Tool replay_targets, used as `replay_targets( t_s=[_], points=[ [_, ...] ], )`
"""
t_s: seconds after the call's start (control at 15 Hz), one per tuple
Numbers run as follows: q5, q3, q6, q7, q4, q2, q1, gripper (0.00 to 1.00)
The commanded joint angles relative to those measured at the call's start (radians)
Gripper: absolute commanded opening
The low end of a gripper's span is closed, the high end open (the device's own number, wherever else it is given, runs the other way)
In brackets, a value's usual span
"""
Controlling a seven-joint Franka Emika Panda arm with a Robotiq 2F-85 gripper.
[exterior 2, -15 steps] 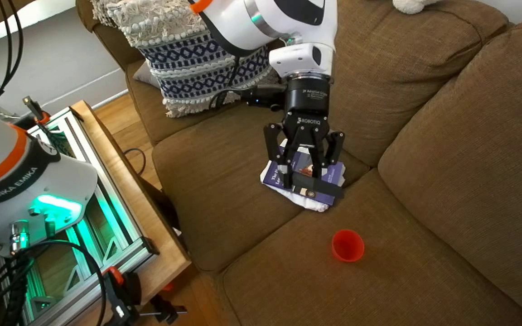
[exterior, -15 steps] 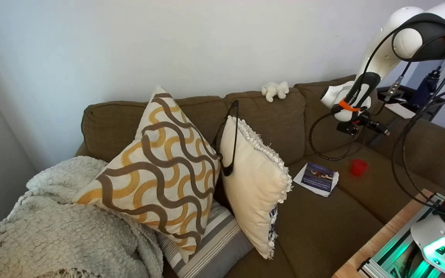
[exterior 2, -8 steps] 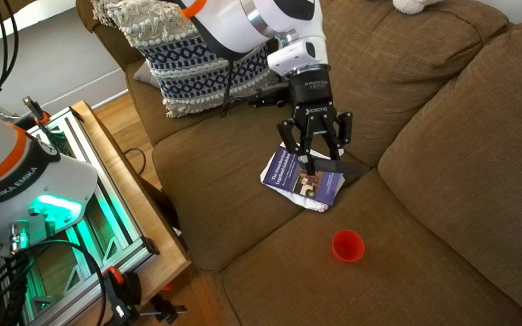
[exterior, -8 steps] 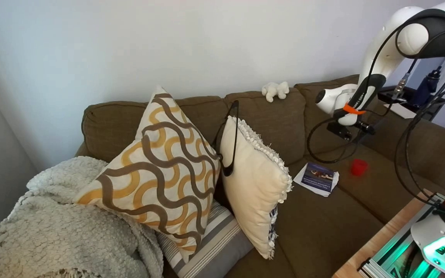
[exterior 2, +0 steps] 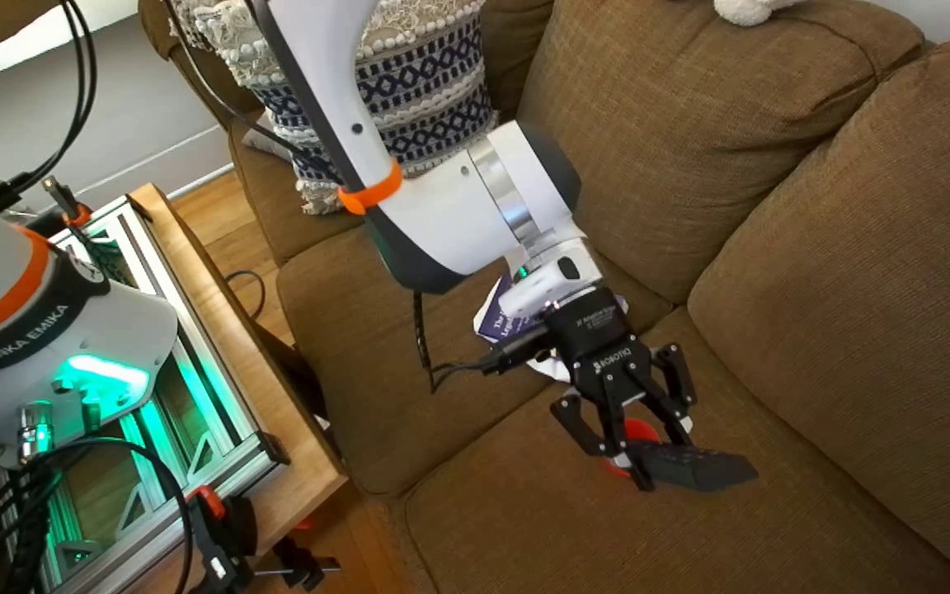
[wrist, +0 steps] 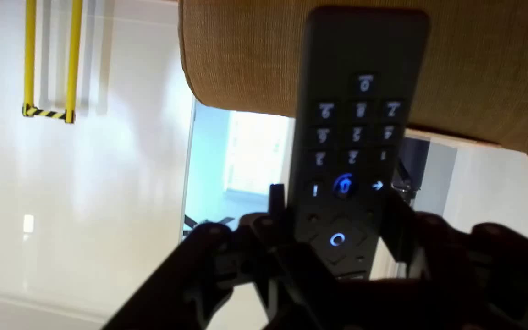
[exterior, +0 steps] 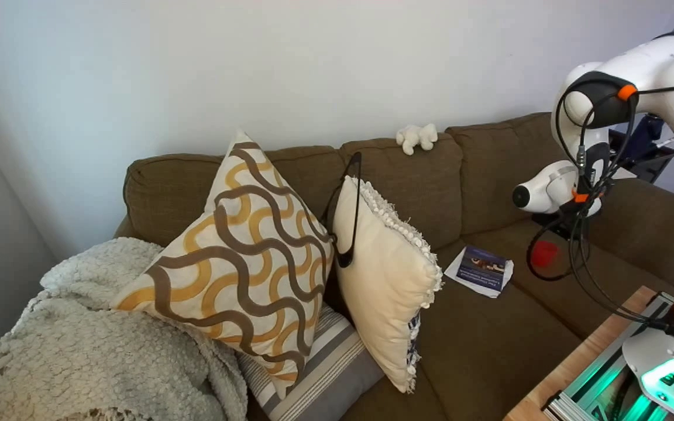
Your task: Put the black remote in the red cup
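My gripper [exterior 2: 660, 452] is shut on the black remote [exterior 2: 702, 467], with a finger on each side of it. In the wrist view the remote [wrist: 355, 123] points away from the gripper [wrist: 337, 213], its number keys and lit blue marks facing the camera. The bright red cup [exterior 2: 641, 429] stands on the sofa seat; in an exterior view the gripper and remote cover much of it, so the height between remote and cup is hard to tell. The cup [exterior: 544, 255] shows more fully in an exterior view, where the fingers and remote are hidden behind the wrist and cables.
A purple book [exterior: 480, 269] on white paper lies on the brown sofa [exterior: 489, 333]. Patterned cushions [exterior: 249, 257] and a fleecy blanket [exterior: 97, 345] lie farther along. A white plush toy [exterior: 417, 138] sits on the backrest. The robot's wooden stand [exterior 2: 277, 429] borders the sofa.
The gripper has carried the remote from over the book toward the cup, tilting as it came. It now overlaps the cup in an exterior view. Cup and book have not moved.
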Motion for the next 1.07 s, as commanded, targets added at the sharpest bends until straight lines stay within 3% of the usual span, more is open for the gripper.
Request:
replay_targets(
  t_s=[0.0, 0.07, 0.2, 0.27, 0.33, 0.4, 0.53, 0.6, 0.73, 0.8, 0.87, 0.93, 1.0],
  points=[
    [0.022, 0.011, -0.031, -0.006, 0.033, 0.028, -0.016, 0.51],
    [-0.002, 0.096, -0.116, -0.016, 0.083, 0.014, -0.093, 0.51],
    [0.032, 0.092, -0.129, -0.015, 0.142, 0.057, -0.069, 0.51],
    [0.059, 0.089, -0.155, 0.020, 0.164, 0.079, -0.063, 0.26],
    [0.085, 0.108, -0.215, 0.034, 0.198, 0.112, -0.072, 0.26],
    [0.200, 0.051, -0.168, -0.010, 0.240, 0.169, -0.022, 0.26],
    [0.237, 0.097, -0.172, 0.041, 0.260, 0.197, -0.059, 0.26],
    [0.336, 0.058, -0.137, -0.015, 0.333, 0.257, -0.026, 0.26],
    [0.288, 0.186, -0.173, 0.046, 0.333, 0.237, -0.137, 0.26],
    [0.398, 0.095, -0.080, -0.011, 0.365, 0.296, -0.061, 0.26],
    [0.418, 0.099, -0.047, -0.014, 0.380, 0.311, -0.069, 0.26],
    [0.332, 0.174, -0.068, 0.050, 0.367, 0.284, -0.142, 0.26],
    [0.446, 0.080, 0.016, -0.014, 0.408, 0.340, -0.077, 0.26]
  ],
)
